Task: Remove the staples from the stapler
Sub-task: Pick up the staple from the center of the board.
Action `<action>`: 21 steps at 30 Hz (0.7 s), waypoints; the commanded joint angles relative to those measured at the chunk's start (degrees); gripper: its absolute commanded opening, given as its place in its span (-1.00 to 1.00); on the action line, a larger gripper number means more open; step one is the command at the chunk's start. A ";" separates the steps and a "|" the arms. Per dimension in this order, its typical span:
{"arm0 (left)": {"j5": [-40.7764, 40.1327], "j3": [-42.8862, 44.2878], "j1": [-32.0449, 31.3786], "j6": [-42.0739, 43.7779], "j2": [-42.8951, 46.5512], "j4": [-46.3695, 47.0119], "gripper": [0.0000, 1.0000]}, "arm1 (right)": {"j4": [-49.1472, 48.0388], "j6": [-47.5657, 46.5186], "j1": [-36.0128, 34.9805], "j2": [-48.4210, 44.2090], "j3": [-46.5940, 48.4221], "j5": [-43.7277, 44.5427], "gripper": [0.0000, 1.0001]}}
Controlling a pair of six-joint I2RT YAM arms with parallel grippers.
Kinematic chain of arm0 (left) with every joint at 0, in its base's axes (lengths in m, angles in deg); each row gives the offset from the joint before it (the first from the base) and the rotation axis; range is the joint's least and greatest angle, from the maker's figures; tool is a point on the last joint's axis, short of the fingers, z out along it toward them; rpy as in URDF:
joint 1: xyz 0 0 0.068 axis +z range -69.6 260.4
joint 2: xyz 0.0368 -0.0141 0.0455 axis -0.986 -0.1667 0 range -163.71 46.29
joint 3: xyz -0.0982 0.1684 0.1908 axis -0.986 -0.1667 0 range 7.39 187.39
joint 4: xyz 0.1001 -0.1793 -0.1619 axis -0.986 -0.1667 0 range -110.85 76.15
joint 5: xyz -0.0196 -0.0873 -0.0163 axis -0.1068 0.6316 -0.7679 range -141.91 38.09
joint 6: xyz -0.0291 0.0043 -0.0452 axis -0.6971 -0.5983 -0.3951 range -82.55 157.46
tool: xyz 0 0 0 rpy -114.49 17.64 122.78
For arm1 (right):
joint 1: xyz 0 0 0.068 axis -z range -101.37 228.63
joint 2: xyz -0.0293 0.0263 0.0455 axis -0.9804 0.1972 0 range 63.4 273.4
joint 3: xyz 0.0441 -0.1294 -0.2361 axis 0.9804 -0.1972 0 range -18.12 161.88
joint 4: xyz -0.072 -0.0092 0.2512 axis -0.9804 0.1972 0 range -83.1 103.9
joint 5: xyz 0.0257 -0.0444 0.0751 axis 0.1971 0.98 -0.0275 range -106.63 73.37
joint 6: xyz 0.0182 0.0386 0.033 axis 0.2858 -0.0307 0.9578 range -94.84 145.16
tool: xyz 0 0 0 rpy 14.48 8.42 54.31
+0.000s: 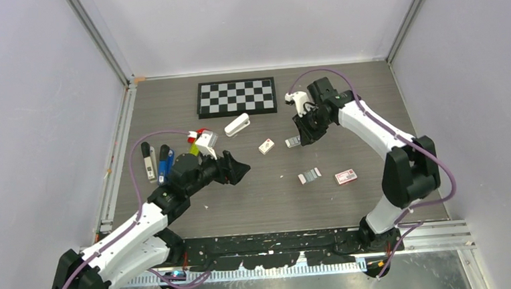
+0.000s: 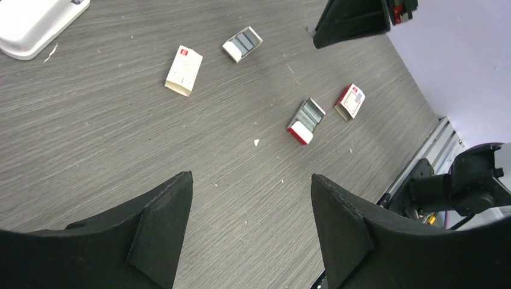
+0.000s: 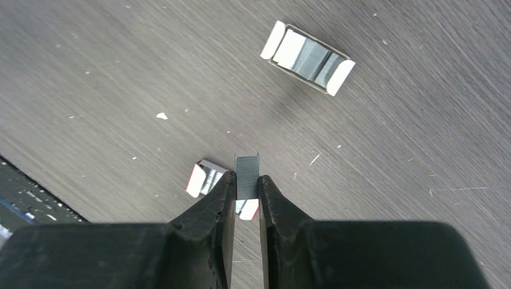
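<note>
The blue stapler (image 1: 165, 162) lies at the left of the table among other small items, behind my left arm. My right gripper (image 1: 304, 136) is shut on a short silver-grey strip of staples (image 3: 247, 168), which stands up between its fingertips (image 3: 229, 183) above the table. An open tray of staples (image 3: 307, 58) lies beyond it, and another tray (image 3: 205, 179) lies partly under the fingers. My left gripper (image 1: 237, 169) is open and empty; in the left wrist view (image 2: 250, 180) only bare table shows between its jaws.
A white stapler (image 1: 237, 125) and a checkerboard (image 1: 236, 97) lie at the back. Small staple boxes and trays are scattered mid-table (image 1: 266, 146) (image 1: 310, 175) (image 1: 346, 176). The left wrist view shows them too (image 2: 184, 70) (image 2: 306, 120) (image 2: 349, 101).
</note>
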 commanded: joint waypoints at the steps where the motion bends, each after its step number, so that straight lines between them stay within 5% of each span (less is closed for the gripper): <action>1: 0.90 -1.12 0.20 1.81 1.81 0.76 0.46 | 5.80 -2.37 -0.43 4.75 6.68 4.99 -0.57; 21: -2.08 -3.57 0.23 3.84 6.75 0.26 0.48 | 15.92 -3.31 -1.73 24.71 25.51 9.24 -0.56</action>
